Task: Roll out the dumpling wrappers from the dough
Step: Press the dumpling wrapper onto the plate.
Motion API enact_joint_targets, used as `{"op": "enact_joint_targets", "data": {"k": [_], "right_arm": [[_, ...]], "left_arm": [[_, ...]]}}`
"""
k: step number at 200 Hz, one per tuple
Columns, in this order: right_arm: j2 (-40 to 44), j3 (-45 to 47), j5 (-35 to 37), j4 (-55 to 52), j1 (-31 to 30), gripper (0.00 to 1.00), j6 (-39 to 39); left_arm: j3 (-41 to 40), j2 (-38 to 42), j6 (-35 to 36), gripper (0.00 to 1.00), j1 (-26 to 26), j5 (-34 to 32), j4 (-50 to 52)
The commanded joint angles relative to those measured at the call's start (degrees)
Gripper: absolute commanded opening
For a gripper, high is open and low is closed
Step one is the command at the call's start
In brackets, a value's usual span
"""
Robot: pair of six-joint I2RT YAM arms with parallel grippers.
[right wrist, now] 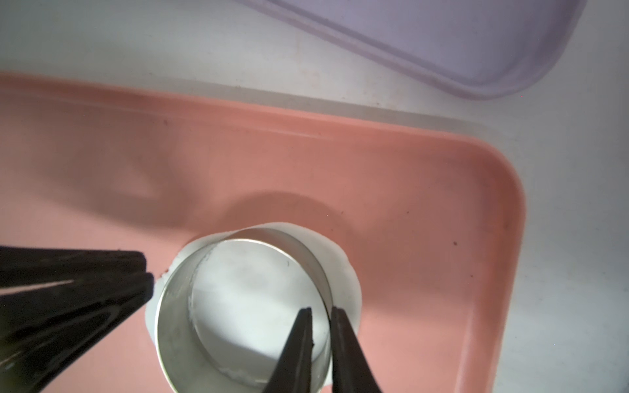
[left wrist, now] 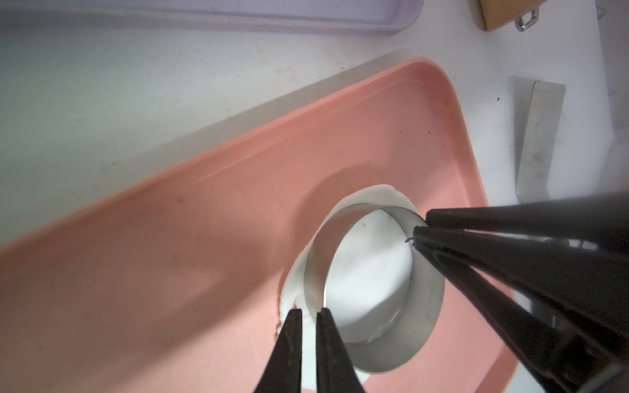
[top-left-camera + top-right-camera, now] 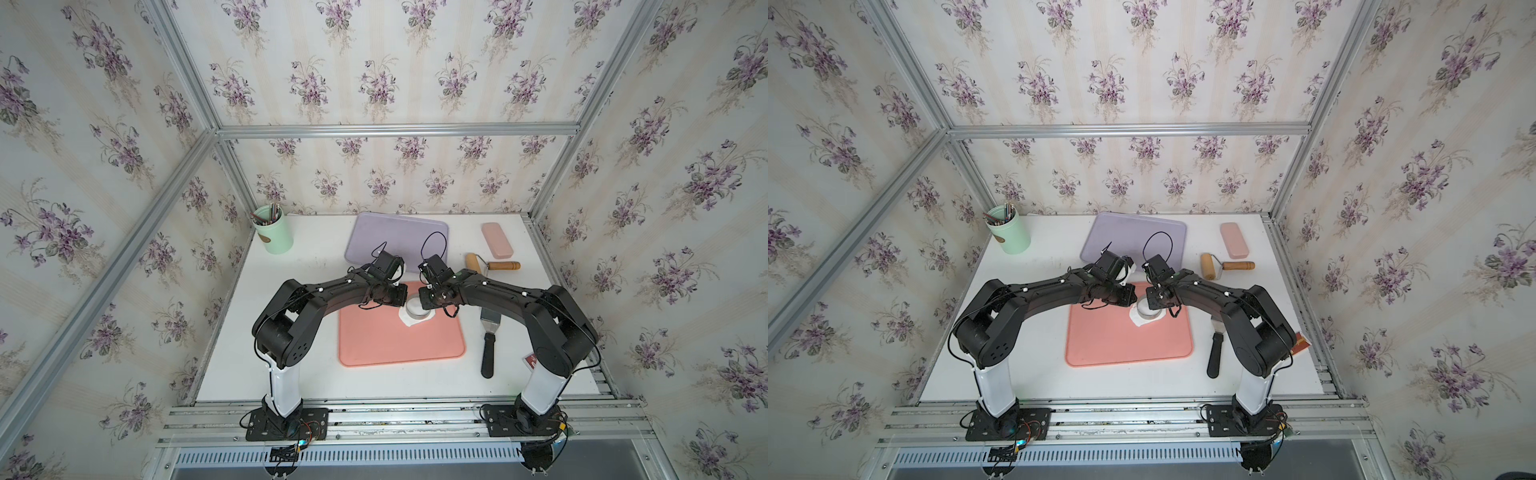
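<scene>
Pinching the thin wall of the metal ring [image 1: 173, 323] with the right fingers [image 1: 343, 350], the left fingers drawn nearly shut just beside it, with that ring standing on the flattened white dough [image 1: 345, 282] in the far right part of the pink tray [image 1: 408, 204] on the tabletop [image 3: 374, 384].

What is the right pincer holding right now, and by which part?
It holds the metal ring cutter by its thin upright wall, with the left pincer empty just beside the ring.
</scene>
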State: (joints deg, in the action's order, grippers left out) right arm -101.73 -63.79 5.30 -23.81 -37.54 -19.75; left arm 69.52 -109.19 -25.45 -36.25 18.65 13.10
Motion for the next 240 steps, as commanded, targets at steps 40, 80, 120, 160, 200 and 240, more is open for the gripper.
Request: {"op": "enact_joint_targets", "data": {"k": [40, 80, 120, 160, 200, 240], "right_arm": [[0.4, 0.5, -0.4, 0.3, 0.0, 0.14, -0.4], [0.1, 1.0, -0.7, 0.9, -0.1, 0.06, -0.4], [-0.1, 2.8, -1.1, 2.0, -0.1, 0.0, -1.1], [-0.9, 2.8, -0.7, 3.7, 0.2, 0.0, -1.4], [-1.7, 2.7, -1.3, 3.4, 0.7, 0.0, -1.6], [2.8, 8.2, -3.0, 4.1, 0.1, 0.0, -8.0]], "left_arm": [[1.0, -1.6, 2.2, 0.14, -0.5, 0.6, -0.1], [1.7, -2.6, 3.2, 0.08, -1.2, -0.5, 2.3], [1.8, -3.9, 4.3, 0.01, -2.9, -4.5, 6.0], [-0.6, -3.4, 2.5, 0.0, -4.1, -5.0, 5.4], [0.0, -4.9, 1.4, 0.0, -4.0, -5.6, 5.1], [4.6, -6.9, 3.6, 0.0, -3.9, -8.9, 8.5]]}}
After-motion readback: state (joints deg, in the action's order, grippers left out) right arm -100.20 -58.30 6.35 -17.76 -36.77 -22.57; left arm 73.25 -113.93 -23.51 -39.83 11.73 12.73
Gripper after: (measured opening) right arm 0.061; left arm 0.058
